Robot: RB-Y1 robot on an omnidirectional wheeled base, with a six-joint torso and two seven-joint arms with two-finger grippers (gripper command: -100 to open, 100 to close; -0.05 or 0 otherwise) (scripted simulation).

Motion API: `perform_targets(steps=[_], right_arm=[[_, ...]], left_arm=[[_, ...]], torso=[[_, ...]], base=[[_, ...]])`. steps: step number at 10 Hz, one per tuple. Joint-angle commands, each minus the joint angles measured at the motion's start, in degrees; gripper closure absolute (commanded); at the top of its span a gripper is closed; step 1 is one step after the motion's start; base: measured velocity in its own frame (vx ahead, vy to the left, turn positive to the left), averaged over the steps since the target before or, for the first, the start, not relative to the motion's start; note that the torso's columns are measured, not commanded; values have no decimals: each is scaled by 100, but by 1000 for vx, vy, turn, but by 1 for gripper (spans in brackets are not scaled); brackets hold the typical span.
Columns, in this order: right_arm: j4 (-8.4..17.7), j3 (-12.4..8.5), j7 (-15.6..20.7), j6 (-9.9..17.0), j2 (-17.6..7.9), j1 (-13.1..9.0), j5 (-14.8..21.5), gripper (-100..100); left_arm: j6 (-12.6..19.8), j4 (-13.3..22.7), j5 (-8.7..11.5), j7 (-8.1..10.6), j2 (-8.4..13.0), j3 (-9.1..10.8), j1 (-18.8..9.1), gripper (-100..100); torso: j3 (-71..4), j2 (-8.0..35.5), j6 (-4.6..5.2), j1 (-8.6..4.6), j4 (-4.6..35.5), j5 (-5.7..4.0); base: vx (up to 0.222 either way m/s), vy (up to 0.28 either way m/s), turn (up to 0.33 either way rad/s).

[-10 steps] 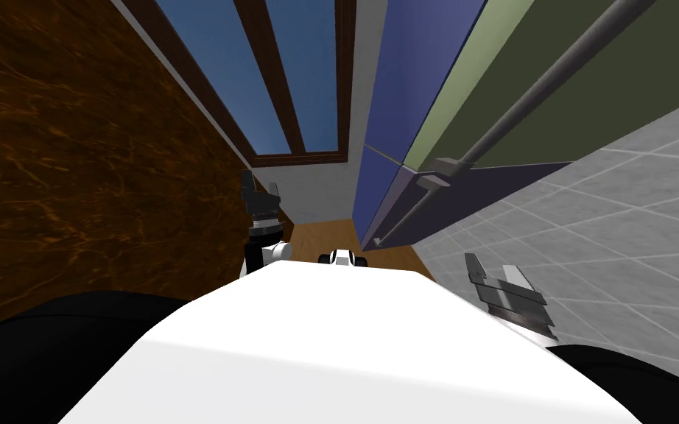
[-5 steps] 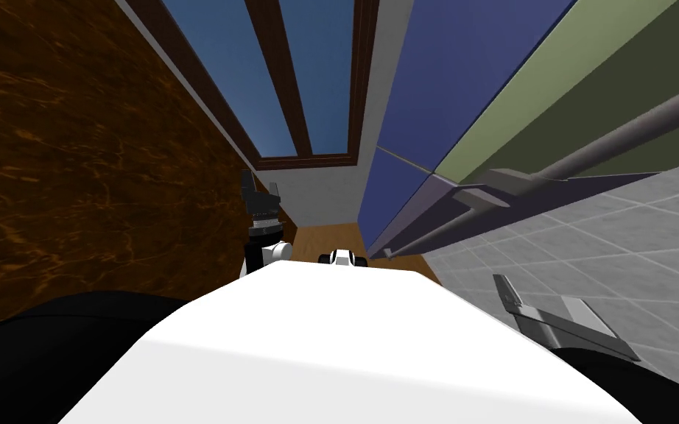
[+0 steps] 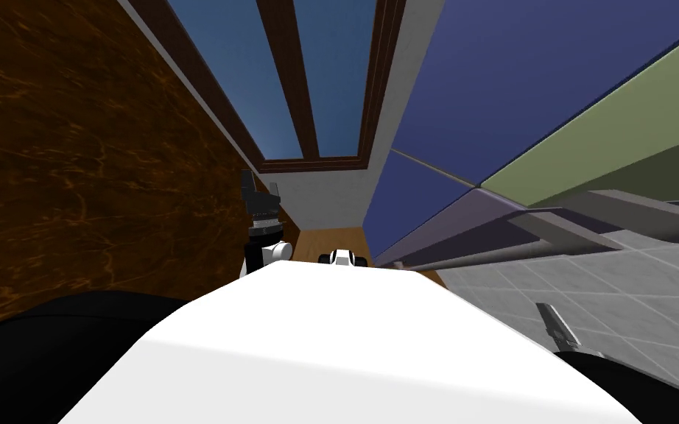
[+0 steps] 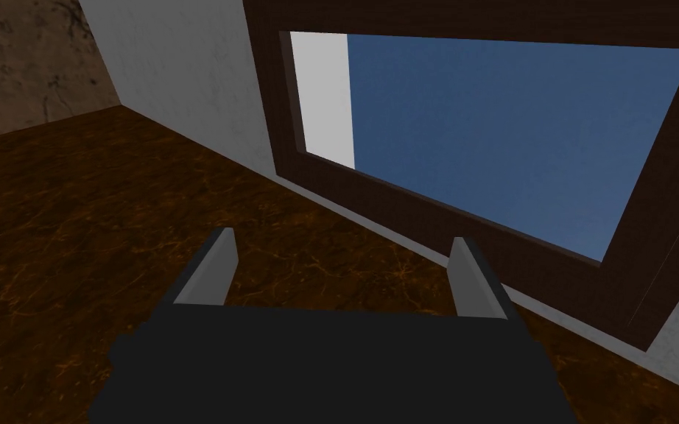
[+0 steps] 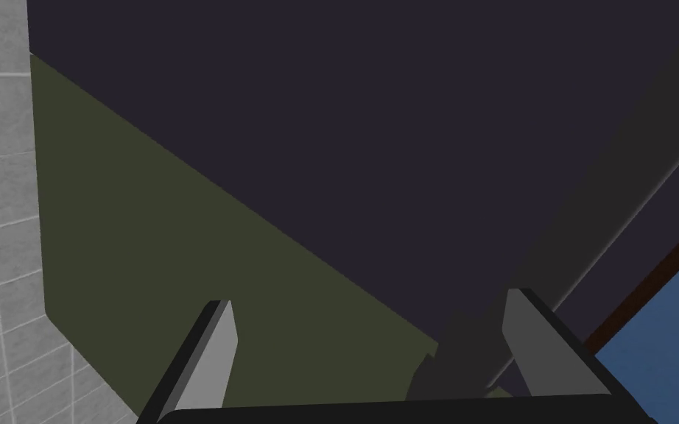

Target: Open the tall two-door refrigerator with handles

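Refrigerator handle (image 5: 574,235) shows ungripped between wide-open jaws of right gripper (image 5: 369,300); left gripper (image 4: 343,235) jaws wide, empty.

Two tools: the left tool (image 4: 342,241) and the right tool (image 5: 369,298), two light grey fingers on each. One refrigerator (image 3: 522,73) ahead of the right tool, with two doors, an olive door (image 3: 625,125) and a dark purple door (image 3: 470,213), and two grey handles, the olive door's handle (image 3: 629,210) and the purple door's handle (image 3: 478,255). One window (image 3: 286,81) beyond the left tool, with two blue panes. One brown veined wall beside the left tool.
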Motion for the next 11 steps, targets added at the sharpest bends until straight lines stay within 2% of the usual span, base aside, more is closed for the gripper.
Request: perform_targets(steps=[1,2,3,8,11], right_arm=[[169,-260,359,-271,102,375,-51,-100],[273,-418,520,-360,115,531,-80,-100],[273,-418,548,-360,115,531,-80,-100],[669,-1066,1327,-732,108,1179,-197,-100],[789,-1302,1612,-872,67,1422,-239,-100]], left_arm=[[0,0,0,0,0,0,0,0],[0,0,0,0,0,0,0,0],[0,0,0,0,0,0,0,0],[0,0,0,0,0,0,0,0],[0,0,0,0,1,1,0,0]], torso=[[1,6,4,0,0,2],[6,12,1,0,3,1],[-5,-9,1,8,-2,3],[-9,-10,2,2,-5,3],[8,14,1,-15,4,-4]], base=[[124,75,35],[197,104,87],[156,85,31],[162,103,62],[140,53,36]])
